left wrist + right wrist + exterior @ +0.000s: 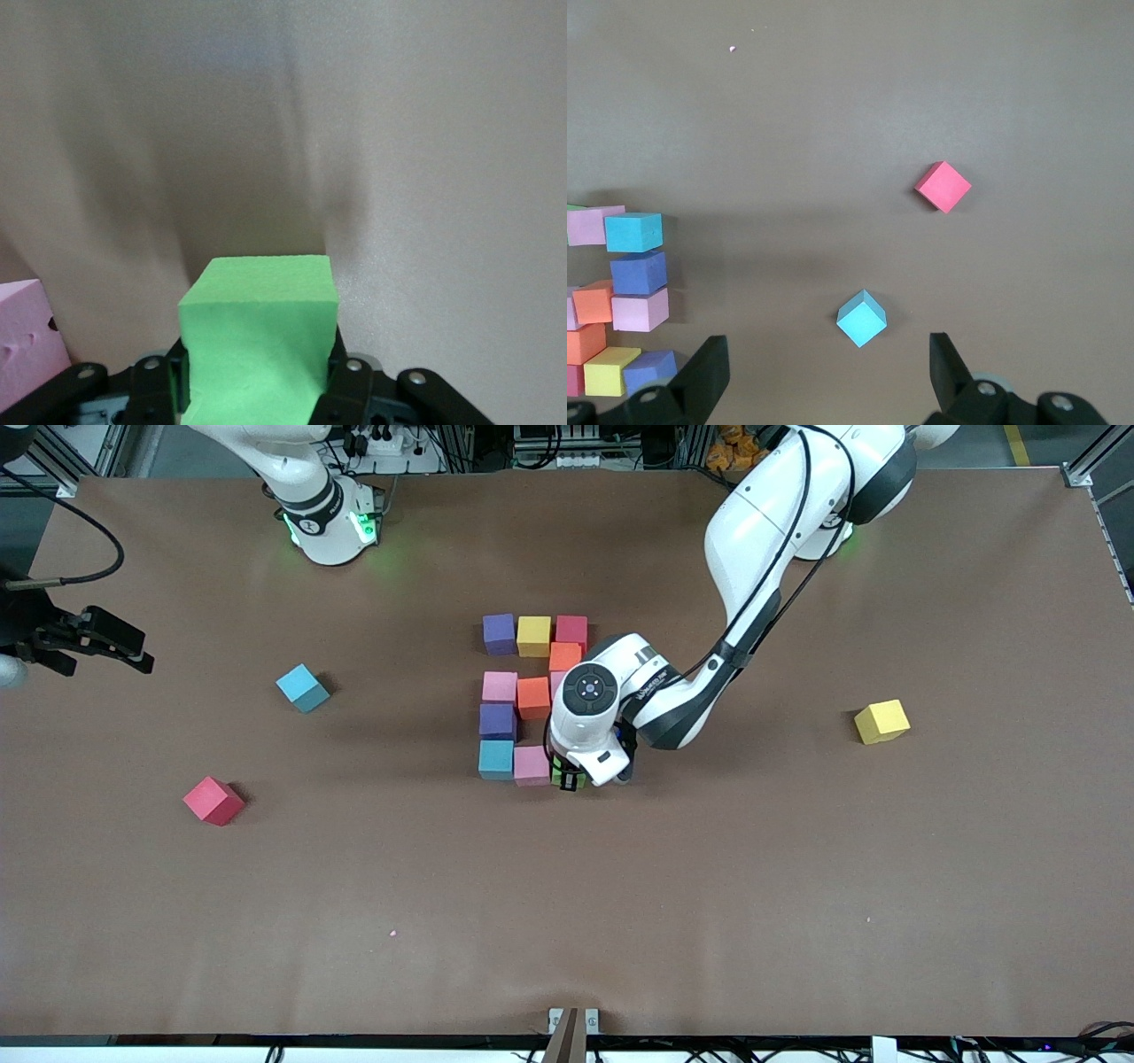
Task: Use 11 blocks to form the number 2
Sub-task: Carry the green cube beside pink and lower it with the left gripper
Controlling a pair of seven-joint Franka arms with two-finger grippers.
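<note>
Front view: left tool clamped on a green block, down at the surface, just beside the pink block at the near end of the number 2. The digit sits mid-surface: purple, yellow and red cubes in the row farthest from the camera, orange below, then pink and orange, purple, and light blue plus pink nearest the camera. The left arm's wrist covers part of the digit toward that arm's end. Loose cubes: a light blue block and a red block toward the right arm's end, and a yellow block toward the left arm's end, all well apart from the digit. Right tool waits with fingers spread wide, empty, near the surface's edge. Wide bare surface lies nearer the camera. Left wrist view: green cube between the fingers, pink cube just beside.
</note>
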